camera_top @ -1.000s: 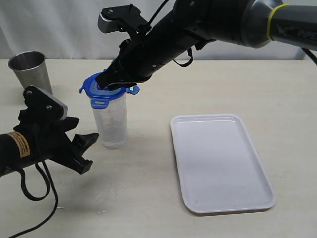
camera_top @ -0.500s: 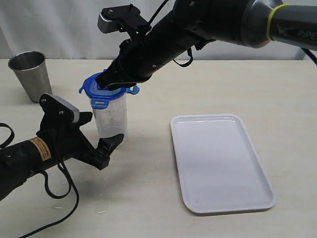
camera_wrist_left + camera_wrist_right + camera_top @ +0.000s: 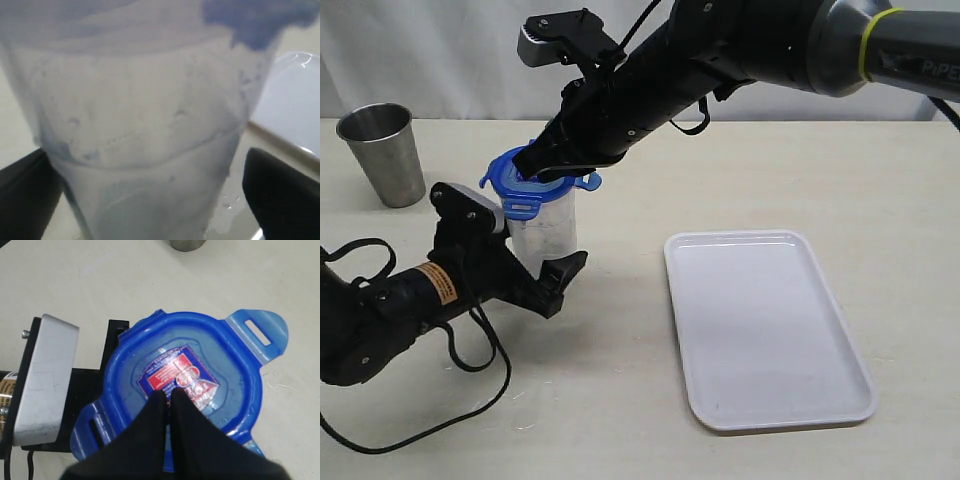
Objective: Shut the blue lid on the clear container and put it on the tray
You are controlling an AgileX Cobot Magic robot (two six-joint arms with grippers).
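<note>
The clear container (image 3: pixel 546 238) stands upright on the table, left of the tray (image 3: pixel 765 325). The blue lid (image 3: pixel 523 186) sits on its mouth with the flaps sticking out sideways. My right gripper (image 3: pixel 535 160) is shut, and its tips (image 3: pixel 169 394) rest on the lid (image 3: pixel 200 340) at the red sticker, holding nothing. My left gripper (image 3: pixel 542 262) is open low around the container. In the left wrist view the container (image 3: pixel 145 140) fills the gap between the two fingers (image 3: pixel 280 195), with space left at each side.
A metal cup (image 3: pixel 382 150) stands at the far left of the table, behind the left arm. The white tray (image 3: pixel 295 100) lies flat with nothing on it. A loose black cable (image 3: pixel 470 400) trails from the left arm over the table's front.
My left arm has swung right, up to the container, and its jaws have widened and now straddle the lower part. The right gripper and the lid have not moved.
</note>
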